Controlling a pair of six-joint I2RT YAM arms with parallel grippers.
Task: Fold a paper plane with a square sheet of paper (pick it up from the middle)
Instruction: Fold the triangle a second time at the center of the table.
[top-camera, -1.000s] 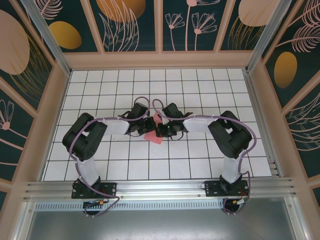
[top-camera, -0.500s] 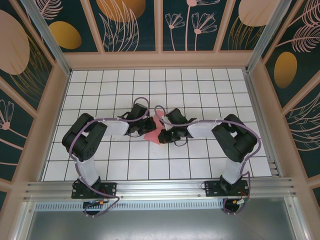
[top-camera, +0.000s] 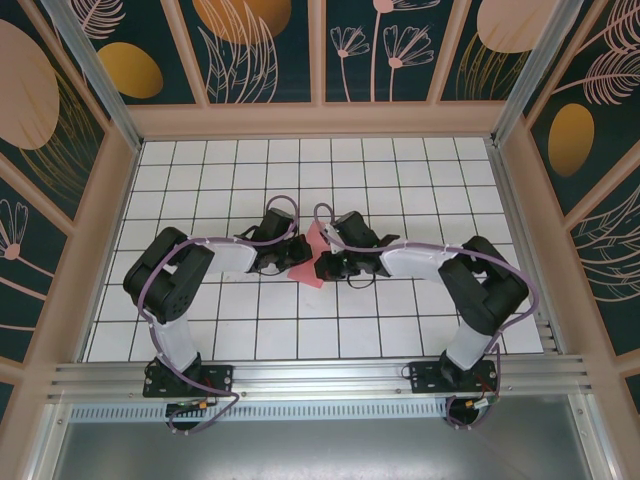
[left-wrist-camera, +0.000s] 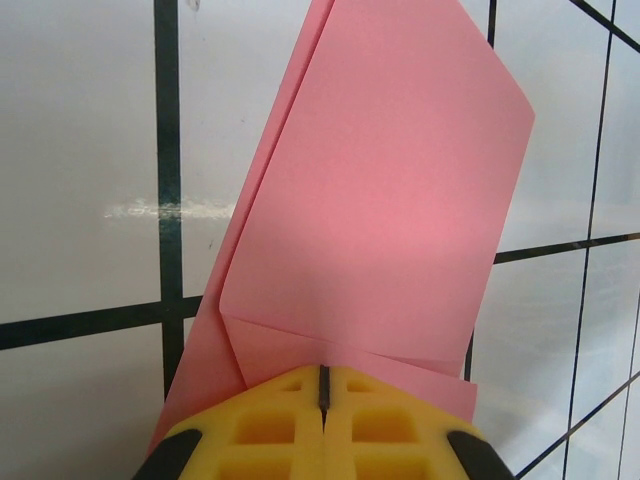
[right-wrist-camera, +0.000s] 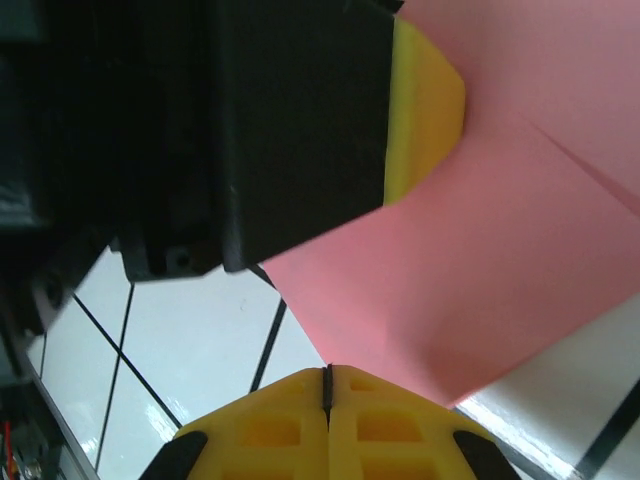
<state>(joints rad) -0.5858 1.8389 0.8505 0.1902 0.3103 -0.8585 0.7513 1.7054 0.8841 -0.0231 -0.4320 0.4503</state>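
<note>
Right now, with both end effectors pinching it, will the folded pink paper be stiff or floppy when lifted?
The folded pink paper should be fairly stiff along its creases, since layers overlap near the left end effector. It looks thin, so it is likely light. The right end effector also pinches an edge, so pulling apart might tear it.

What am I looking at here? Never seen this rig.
Two robot arms are bolted at the near edge of a white tiled table. The overhead picture looks down from behind them. The other two come from a camera on each wrist, looking past that arm's own yellow fingertips. Between the grippers is a partly folded pink paper, meant to become a plane. The left gripper is shut on one edge. The right gripper, close beside it, is shut and seems to pinch another edge.
</note>
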